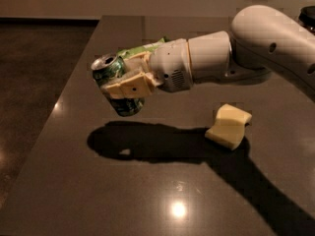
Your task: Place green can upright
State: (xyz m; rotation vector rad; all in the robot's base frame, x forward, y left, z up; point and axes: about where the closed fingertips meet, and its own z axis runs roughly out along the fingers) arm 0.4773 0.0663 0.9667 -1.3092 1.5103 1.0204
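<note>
The green can is a small dark green drink can with white markings and a silver pull-tab top. My gripper is shut on it across its body and holds it well above the dark table. The can is close to upright, its top leaning a little to the left. Its shadow lies on the table below it. My white arm reaches in from the right.
A light green crinkled snack bag lies on the table behind the gripper, partly hidden by it. A pale yellow sponge lies to the right of the shadow. The table's left edge drops to the dark floor.
</note>
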